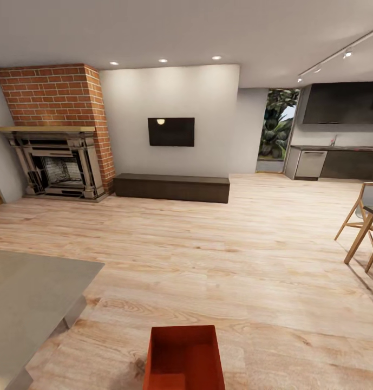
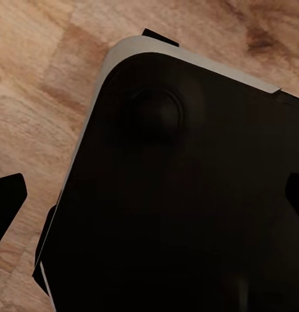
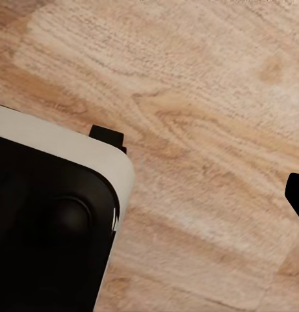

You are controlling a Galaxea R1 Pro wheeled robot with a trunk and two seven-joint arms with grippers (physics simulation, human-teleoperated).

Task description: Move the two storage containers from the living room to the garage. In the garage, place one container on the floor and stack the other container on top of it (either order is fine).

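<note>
Right, one storage container [image 1: 186, 358] sits open-topped on the living-room planks dead ahead, just before the robot's base [image 2: 188, 195], long axis pointing away, neither arm nearer. Fingers' state: cannot tell, both sides.

The storage container [image 1: 184, 357] is plain red-orange, darker inside. The wood plank flooring [image 1: 235, 244] is light tan with brown grain swirls — the same grain shows in both wrist views. The fireplace [image 1: 56, 135] is red brick with pale mortar lines. The TV [image 1: 171, 131] is black on a pale grey wall. The low bench [image 1: 171, 187] is dark brown — the robot's base [image 2: 188, 195] is black, edged white.
</note>
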